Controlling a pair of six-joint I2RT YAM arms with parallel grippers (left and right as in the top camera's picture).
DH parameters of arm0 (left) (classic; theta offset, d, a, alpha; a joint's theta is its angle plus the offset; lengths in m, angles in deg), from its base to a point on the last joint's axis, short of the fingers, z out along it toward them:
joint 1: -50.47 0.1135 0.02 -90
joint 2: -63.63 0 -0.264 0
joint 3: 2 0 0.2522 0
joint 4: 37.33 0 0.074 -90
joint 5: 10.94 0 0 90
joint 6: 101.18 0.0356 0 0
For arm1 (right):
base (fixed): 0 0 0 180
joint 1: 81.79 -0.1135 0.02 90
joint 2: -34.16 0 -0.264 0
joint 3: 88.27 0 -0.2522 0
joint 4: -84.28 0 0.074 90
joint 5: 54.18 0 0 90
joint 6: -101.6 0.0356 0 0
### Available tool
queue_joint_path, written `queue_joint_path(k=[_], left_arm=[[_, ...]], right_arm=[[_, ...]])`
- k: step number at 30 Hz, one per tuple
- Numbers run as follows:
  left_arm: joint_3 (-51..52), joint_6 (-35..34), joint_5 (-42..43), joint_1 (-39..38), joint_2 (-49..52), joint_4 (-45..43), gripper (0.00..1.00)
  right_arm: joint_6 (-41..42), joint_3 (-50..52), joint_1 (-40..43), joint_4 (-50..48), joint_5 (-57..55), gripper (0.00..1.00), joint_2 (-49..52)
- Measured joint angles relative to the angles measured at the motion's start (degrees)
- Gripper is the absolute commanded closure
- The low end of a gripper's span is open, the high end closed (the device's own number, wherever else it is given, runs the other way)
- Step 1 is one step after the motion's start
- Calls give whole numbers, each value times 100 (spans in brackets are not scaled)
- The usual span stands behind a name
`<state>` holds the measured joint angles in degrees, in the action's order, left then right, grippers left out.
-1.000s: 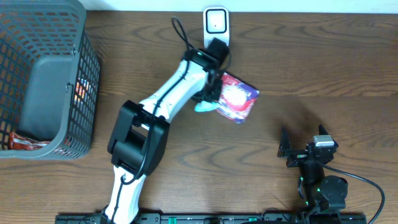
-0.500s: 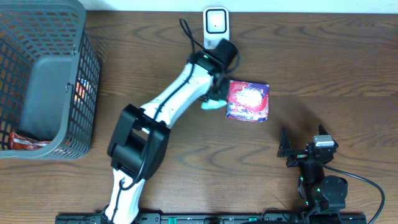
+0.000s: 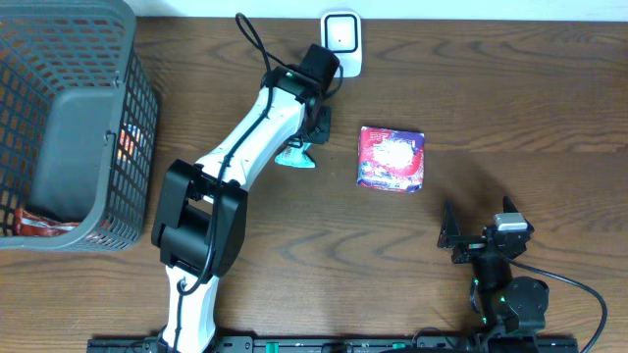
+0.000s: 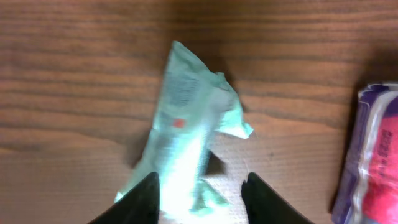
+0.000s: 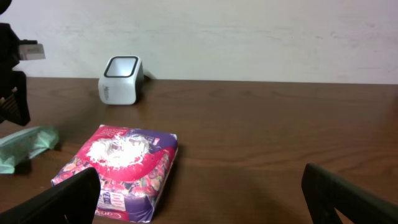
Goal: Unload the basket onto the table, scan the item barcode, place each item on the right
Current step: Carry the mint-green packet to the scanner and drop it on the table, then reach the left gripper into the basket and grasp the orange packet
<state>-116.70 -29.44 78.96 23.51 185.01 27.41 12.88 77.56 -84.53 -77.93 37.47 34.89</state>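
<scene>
2 packets lay on the table (image 3: pixel 510 88) just near of the scanner (image 3: pixel 340 37): a mint-green packet (image 4: pixel 186 137) to the left and a purple-and-red pack (image 3: pixel 392 158) to the right, not touching. The left gripper (image 4: pixel 200 182) hung directly over the mint-green packet with its jaws parted, 1 finger on each side of the packet's end, not visibly pinching it. The right gripper (image 3: pixel 478 227) sat at the near right, well apart from both packets, spread wide and holding nothing. At the far left, a dark mesh basket (image 3: pixel 137 118) held at least 1 more wrapped item. Neither packet was at the scanner's window, so no scan was under way. The purple-and-red pack looked set aside; whether it was scanned I could not tell. The mint-green packet had just been moved aside and let go.
</scene>
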Motion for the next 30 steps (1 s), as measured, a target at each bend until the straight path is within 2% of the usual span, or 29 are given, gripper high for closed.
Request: queue_joint_path(k=[4,8,11,15,20,25,30], left_arm=[[-22,127,116,11,-127,153,40],[-369,387,168,221,-645,35,40],[-804,588,155,608,-1375,-393,40],[-1207,789,-31,1598,-2583,-1104,40],[-1360,848,-289,3176,-3418,-1292,39],[-1355,914,-326,4463,-3215,-861,38],[-1147,927,-59,5152,-2573,-737,38]], right_arm=[[0,0,0,0,0,1,0],[0,0,0,0,0,1,0],[0,0,0,0,0,1,0],[0,0,0,2,0,1,0],[0,0,0,2,0,1,0],[0,0,0,2,0,1,0],[0,0,0,2,0,1,0]])
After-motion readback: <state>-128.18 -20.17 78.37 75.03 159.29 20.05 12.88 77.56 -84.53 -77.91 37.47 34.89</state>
